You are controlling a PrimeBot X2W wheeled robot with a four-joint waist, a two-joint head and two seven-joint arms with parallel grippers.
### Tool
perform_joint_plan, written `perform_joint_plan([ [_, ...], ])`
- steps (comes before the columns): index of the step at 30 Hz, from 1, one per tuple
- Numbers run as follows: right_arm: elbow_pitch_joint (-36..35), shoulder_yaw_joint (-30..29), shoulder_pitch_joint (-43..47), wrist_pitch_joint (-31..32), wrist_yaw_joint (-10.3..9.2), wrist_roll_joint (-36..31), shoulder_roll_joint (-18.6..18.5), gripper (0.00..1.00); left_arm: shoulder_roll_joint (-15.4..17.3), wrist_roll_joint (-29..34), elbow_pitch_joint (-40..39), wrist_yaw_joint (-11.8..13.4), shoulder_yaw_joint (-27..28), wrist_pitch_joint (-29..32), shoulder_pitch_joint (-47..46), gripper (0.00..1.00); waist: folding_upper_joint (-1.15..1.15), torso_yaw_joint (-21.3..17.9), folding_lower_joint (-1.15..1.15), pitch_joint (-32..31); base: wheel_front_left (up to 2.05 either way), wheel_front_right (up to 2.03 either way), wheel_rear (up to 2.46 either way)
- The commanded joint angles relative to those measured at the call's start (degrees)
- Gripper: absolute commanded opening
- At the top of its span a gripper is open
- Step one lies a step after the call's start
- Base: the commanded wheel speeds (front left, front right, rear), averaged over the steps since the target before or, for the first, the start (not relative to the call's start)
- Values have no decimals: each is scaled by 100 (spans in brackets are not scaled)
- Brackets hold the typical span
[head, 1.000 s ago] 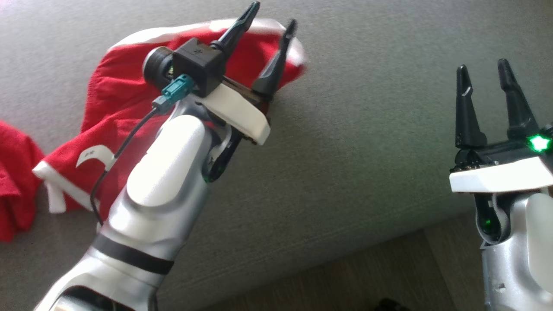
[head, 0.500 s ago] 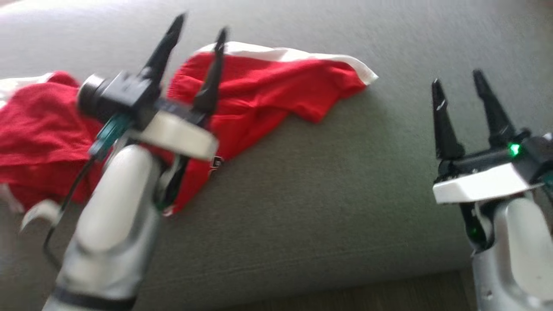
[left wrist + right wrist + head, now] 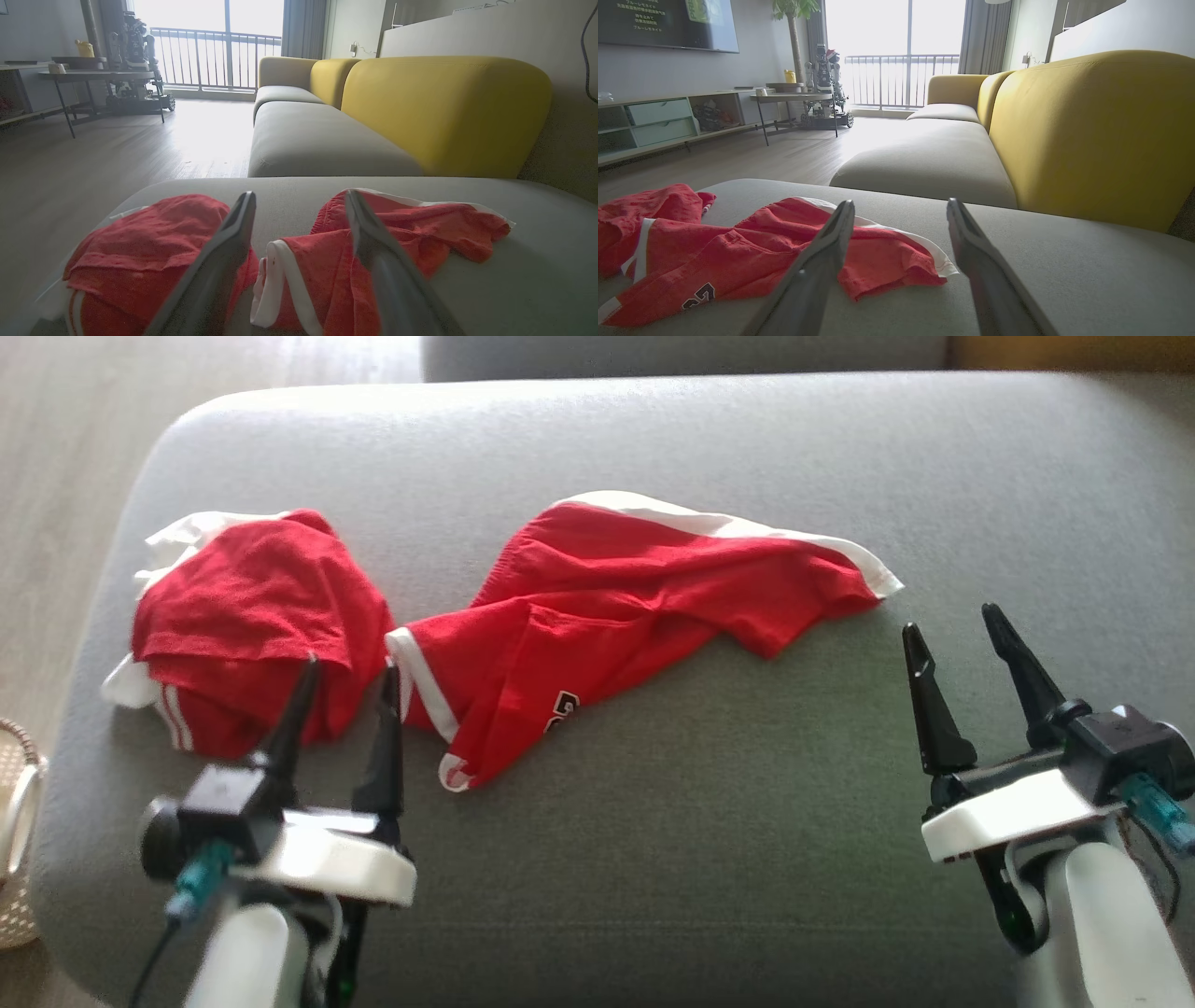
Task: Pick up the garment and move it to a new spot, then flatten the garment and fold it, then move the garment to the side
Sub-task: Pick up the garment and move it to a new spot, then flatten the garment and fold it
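The spread-out red garment point(image 3: 653, 588) bears a black-and-white print point(image 3: 698, 295) near one hem. Folds hide part of it. In the right wrist view it looks like a 2 beside another character, but not surely. The wall screen point(image 3: 668, 23) shows lines of pale text, too small to read.

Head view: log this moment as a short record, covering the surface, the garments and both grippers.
surface: grey cushion
spread garment: red with white trim, crumpled, mid-cushion, not folded
bunched garment: red, heaped at the cushion's left end, close beside the spread one
left gripper: open, empty, at the bunched garment's near edge
right gripper: open, empty, over bare cushion right of the spread garment
task stage: flattening not yet done
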Motion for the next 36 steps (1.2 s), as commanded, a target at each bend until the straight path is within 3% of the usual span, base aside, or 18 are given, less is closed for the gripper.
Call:
perform_joint_plan([
  [1,-144,136,-59,-36,-1,-20,-40,100,-54,20,-231,28,317,-28,-143,100,0,102,0,-60,0,0,0],
  [8,-78,270,-102,-36,-1,-271,-40,100,-298,176,-203,-148,476,-28,-45,100,0,393,0,21,0,0,0],
  [14,124,932,-412,121,-1,-263,-40,100,-393,289,-121,-273,532,-28,-109,100,0,752,0,202,0,0,0],
  [24,1234,1894,-1291,429,-1,-378,-40,100,-469,302,24,-372,234,-28,-224,100,0,1519,0,582,0,0,0],
  [36,2655,1694,-2280,418,-1,-598,-40,100,-474,58,43,-227,-273,-28,-333,100,0,2071,0,856,0,0,0],
])
